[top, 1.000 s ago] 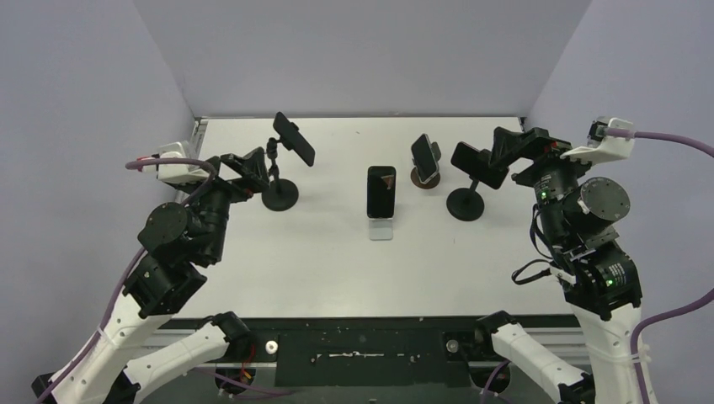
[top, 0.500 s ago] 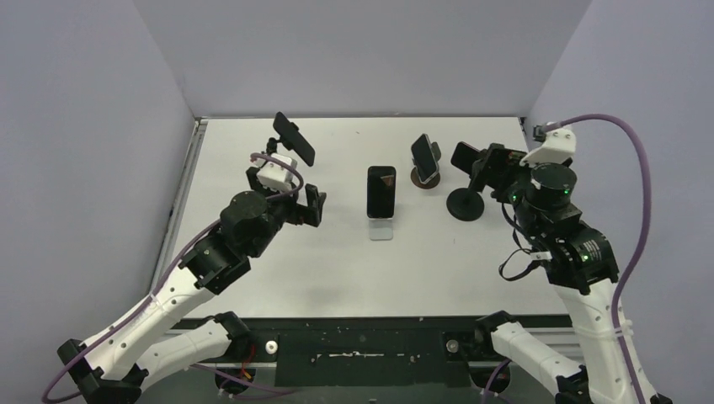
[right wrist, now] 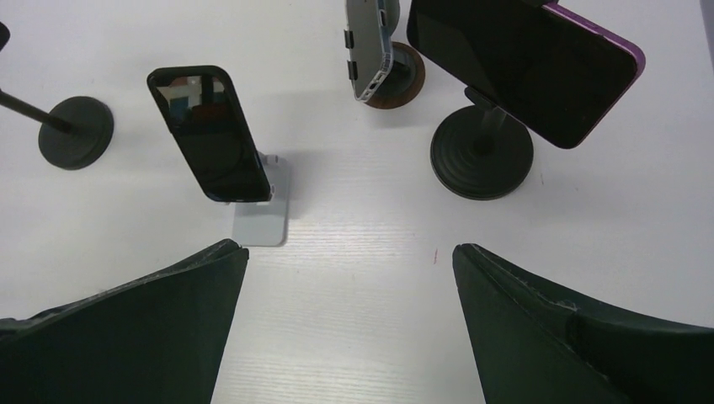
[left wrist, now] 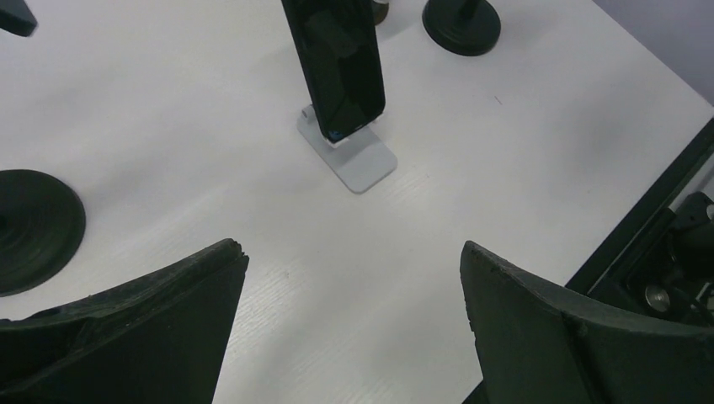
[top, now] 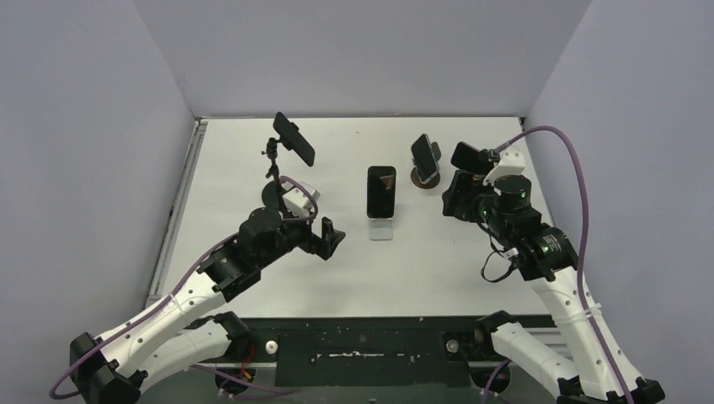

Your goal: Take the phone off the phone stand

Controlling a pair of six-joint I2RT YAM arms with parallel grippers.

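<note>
Several phones stand on stands. In the middle, a black phone point(top: 380, 191) point(left wrist: 337, 67) point(right wrist: 210, 135) leans upright on a white stand point(top: 380, 231) point(left wrist: 358, 160) point(right wrist: 261, 220). My left gripper point(top: 333, 240) point(left wrist: 352, 252) hovers open just left of and nearer than that stand, holding nothing. My right gripper point(top: 453, 200) point(right wrist: 349, 251) is open and empty, hovering right of the white stand and partly covering the right black stand point(right wrist: 482, 151), which holds a purple-cased phone point(top: 468, 157) point(right wrist: 522, 63).
A black phone point(top: 294, 139) sits on a tall black stand whose base point(left wrist: 34, 227) point(right wrist: 76, 130) is at the back left, partly hidden by my left arm. A grey phone point(top: 425, 157) point(right wrist: 368, 42) rests in a round brown stand point(right wrist: 402, 76). Side walls close in both sides.
Both arms have swung from the outer stands in toward the table's middle and dropped lower. The left gripper now sits close to the white stand. Both grippers stayed open; no phone moved.
</note>
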